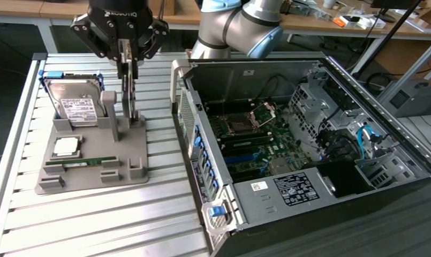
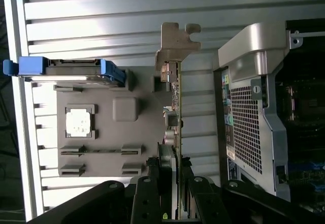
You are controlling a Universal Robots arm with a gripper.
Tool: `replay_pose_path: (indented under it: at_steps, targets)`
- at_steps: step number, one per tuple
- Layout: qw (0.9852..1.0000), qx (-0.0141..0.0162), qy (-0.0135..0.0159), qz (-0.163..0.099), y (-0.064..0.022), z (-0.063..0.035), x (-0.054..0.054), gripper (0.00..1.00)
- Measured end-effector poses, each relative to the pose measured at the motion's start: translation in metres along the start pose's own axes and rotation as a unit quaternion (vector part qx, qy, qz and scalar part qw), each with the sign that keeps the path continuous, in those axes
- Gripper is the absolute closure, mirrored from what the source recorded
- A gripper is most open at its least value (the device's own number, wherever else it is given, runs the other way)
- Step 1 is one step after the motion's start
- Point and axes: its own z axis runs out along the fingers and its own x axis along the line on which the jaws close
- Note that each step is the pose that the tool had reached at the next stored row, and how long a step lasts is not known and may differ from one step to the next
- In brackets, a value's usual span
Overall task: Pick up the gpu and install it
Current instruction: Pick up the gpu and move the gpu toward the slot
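So far, the black gripper (image 1: pixel 129 60) is clamped on the thin dark-green gpu (image 2: pixel 177 107), which stands on edge at the grey holder block (image 1: pixel 93 171) on the slatted metal worktop (image 1: pixel 87 225). Nothing is yet installed in the open computer case (image 1: pixel 236 80) beside it.

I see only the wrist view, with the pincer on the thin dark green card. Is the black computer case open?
Observer: Yes, the black computer case is open and its dark motherboard lies exposed.
Operator: Is the card upright?
Observer: Yes, the thin dark green card hangs upright from the pincer, over the grey plastic holder tray.
Operator: And the hard drive?
Observer: The silver hard drive leans in the tray, white label showing.
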Motion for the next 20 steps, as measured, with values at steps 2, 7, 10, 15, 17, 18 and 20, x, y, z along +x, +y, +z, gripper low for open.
replay_pose_path:
  at_steps: [2, 7, 10, 15, 17, 18, 20]
  targets:
    - [1.0, 0.0, 0.0, 0.0, 0.0002, -0.0056, 0.0, 0.73]
    - [1.0, 0.0, 0.0, 0.0, 0.0007, -0.0166, 0.0, 0.73]
    - [1.0, 0.0001, 0.0, 0.0, 0.0009, -0.021, -0.001, 0.73]
    - [1.0, -0.0001, 0.0, 0.0, 0.0012, -0.026, -0.001, 0.73]
    - [1.0, -0.0001, 0.0, 0.0, 0.0012, -0.026, -0.001, 0.73]
    - [1.0, -0.0001, 0.0, 0.0, 0.0012, -0.026, -0.001, 0.73]
    - [1.0, 0.0, 0.0001, 0.0, 0.0012, -0.026, -0.001, 0.73]
